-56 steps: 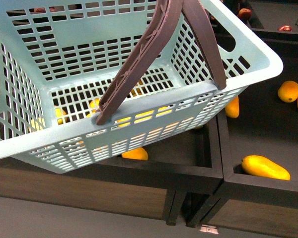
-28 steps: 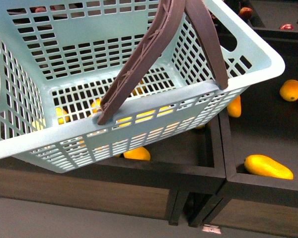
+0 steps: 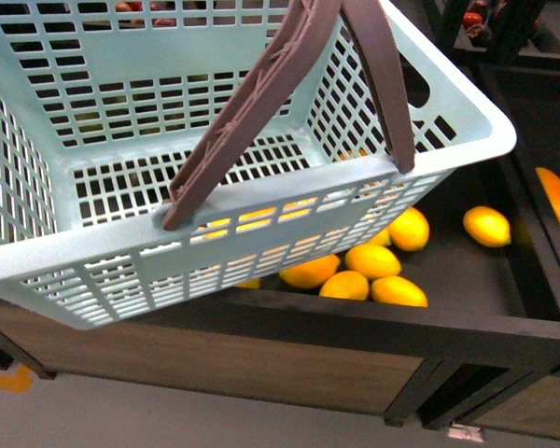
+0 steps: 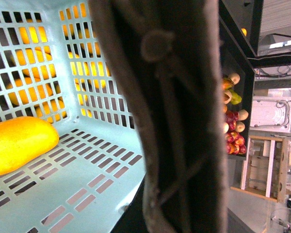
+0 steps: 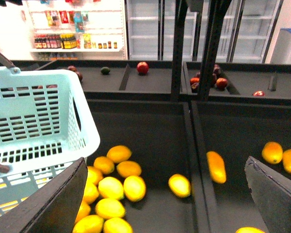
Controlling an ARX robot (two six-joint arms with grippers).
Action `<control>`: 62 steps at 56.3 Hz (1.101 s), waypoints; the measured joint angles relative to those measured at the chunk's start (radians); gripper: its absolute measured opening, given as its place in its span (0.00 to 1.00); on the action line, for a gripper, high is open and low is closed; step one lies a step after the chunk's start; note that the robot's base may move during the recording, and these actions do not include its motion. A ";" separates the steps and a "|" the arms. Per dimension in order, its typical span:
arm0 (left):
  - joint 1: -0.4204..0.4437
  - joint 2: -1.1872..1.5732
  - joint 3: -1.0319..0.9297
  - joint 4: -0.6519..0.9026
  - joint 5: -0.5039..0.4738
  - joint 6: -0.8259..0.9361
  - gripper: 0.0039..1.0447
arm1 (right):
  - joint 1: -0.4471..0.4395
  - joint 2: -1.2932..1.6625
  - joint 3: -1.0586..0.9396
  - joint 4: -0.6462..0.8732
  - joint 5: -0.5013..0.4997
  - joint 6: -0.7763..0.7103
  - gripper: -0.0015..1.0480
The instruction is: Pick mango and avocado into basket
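Filling most of the front view, the basket [image 3: 75, 271] tilts over a black bin [image 3: 467, 322] of loose yellow fruits [image 3: 373, 261], its 2 grey-brown handles [image 3: 252, 103] raised and leaning together. 1 mango [image 4: 17, 143] lies on its side on the slotted floor inside the basket, close to a wall. A handle fills the middle of the left wrist view; the left gripper's dark fingers show at the bottom on both sides of it, gripping it. The right gripper [image 5: 165, 162] hangs over the bins beside the basket's corner, its 2 dark fingers [image 5: 63, 199] spread wide with nothing between. The avocado [image 5: 105, 70], small and dark green, sits in a far back bin
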 joint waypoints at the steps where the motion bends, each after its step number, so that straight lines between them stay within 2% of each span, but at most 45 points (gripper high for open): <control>1: 0.002 0.000 0.000 0.000 -0.003 0.001 0.05 | 0.000 0.001 0.000 0.000 0.002 0.000 0.93; 62: 0.003 0.001 0.003 0.000 0.003 0.004 0.05 | 0.000 0.000 0.000 0.001 -0.001 0.000 0.93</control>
